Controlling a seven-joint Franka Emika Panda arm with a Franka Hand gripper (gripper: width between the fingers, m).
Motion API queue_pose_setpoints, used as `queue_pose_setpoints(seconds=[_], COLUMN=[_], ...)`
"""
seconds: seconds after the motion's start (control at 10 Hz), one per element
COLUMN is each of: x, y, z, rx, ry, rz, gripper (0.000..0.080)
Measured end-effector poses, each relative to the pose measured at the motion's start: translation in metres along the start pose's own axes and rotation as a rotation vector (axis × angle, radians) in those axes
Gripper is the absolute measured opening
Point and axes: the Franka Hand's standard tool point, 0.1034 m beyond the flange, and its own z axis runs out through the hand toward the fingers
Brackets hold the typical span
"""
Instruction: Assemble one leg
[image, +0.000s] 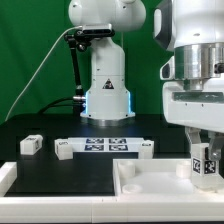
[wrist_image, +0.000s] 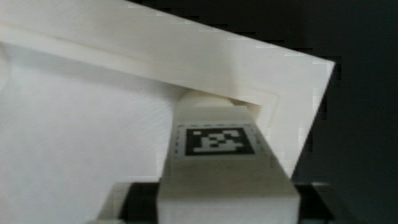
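A: Where is the leg (image: 206, 166) seen?
B: At 4 o'clock in the exterior view. It is clamped upright between the gripper's (image: 204, 158) closed fingers, over a corner of the tray (image: 135, 181); whether they touch cannot be told.

Marker board (image: 103, 147) flat on black table (image: 60, 172), mid-scene; white rimmed tray piece (image: 150, 186) at front, exterior view's right.

Black table (image: 60, 172). Robot base (image: 107, 100) stands at the back. Marker board (image: 100, 147) lies flat mid-table. 1 small white block (image: 30, 145) sits well apart, toward the exterior view's left. 1 large white tray-like piece (image: 150, 188) lies in front, toward the exterior view's right.
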Motion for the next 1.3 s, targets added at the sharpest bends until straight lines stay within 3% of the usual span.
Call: queue_pose_setpoints(seconds=[0.1,0.2,0.4,0.5,0.9,1.3], x=[-0.0008,-0.0012,0.0015,0.0013,0.0058,0.0029], y=[-0.0002,-0.0004,-0.0012,-0.0015,-0.0042,-0.0031], z=[0.0,-0.0001,-0.0004,-0.0007,-0.0019,0.0], rx=[0.002,0.002,0.007,0.005,-0.002,-0.03], ry=[-0.005,-0.005,-0.005,-0.005,0.0,0.022], rz=[0.029,-0.003,-0.103,-0.154,-0.788,-1.233], gripper=[0.0367,0.0367,0.062,0.062,0.0649,0.0649])
